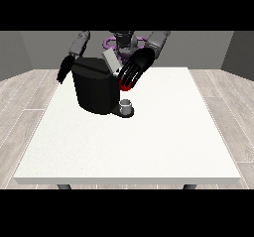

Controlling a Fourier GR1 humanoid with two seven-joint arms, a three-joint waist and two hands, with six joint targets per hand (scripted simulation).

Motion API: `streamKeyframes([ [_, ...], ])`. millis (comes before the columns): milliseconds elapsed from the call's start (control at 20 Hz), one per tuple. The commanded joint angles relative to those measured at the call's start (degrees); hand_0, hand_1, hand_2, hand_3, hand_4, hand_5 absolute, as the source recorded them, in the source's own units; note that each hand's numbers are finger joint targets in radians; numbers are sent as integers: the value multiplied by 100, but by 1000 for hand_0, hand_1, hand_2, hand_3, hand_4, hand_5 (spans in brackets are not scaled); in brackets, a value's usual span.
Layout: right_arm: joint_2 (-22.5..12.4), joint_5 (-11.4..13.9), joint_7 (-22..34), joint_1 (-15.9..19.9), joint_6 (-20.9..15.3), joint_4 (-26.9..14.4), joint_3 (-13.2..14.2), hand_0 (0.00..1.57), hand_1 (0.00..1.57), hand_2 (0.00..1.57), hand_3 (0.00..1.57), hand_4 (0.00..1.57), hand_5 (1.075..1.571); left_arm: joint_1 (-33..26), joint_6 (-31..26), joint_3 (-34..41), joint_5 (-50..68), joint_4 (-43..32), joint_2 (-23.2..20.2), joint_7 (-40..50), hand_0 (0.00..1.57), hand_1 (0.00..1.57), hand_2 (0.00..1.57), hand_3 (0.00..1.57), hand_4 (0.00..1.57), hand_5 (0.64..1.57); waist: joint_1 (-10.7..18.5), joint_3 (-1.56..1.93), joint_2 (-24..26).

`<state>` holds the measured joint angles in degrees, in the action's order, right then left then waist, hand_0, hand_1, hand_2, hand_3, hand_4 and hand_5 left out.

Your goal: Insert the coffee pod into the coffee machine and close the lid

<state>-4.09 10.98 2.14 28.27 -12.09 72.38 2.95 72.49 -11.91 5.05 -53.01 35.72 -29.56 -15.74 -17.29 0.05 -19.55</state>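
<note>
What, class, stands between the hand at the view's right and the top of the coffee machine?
Nothing visible does. The hand at the view's right hangs with fingers straight over the raised lid and the red thing at the machine, right at the top front of the coffee machine.

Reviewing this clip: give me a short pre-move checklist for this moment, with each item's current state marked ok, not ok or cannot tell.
1. Coffee machine upright on the white table: ok.
2. Lid raised and not yet closed: ok for loading.
3. Hand at the view's right is over the machine's front top, fingers stretched out: ok.
4. Pod in that hand or in the machine: cannot tell; only a red thing at the machine shows under the fingers.
5. Small grey thing on the machine's base: ok; it is a mug, not the pod.
6. Hand at the view's left hangs beside the machine, clear of the lid: ok.
</note>
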Motion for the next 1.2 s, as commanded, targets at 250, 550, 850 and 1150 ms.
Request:
streamKeyframes([
  [250,-58,-236,-333,-1011,234,-441,170,0,0,0,0,0,1571,-979,-270,-152,125,139,678,134,0,0,0,0,0,1571,707,-2,1320],
  [550,44,-255,-548,-1582,14,-499,290,0,0,0,0,0,1571,-2016,4,969,1634,198,1784,-334,0,0,0,0,198,1571,1287,-27,1973],
  [850,116,-434,-643,-1896,181,-309,285,0,0,0,0,0,1571,-3179,-271,1835,2827,-23,2638,-615,0,0,0,0,69,1571,1931,-22,2981],
  [1150,-239,-777,-170,-1586,1081,127,127,0,0,0,0,0,1571,-3841,-298,1719,2815,-7,2823,-397,0,0,0,0,372,1571,2230,-7,3673],
])
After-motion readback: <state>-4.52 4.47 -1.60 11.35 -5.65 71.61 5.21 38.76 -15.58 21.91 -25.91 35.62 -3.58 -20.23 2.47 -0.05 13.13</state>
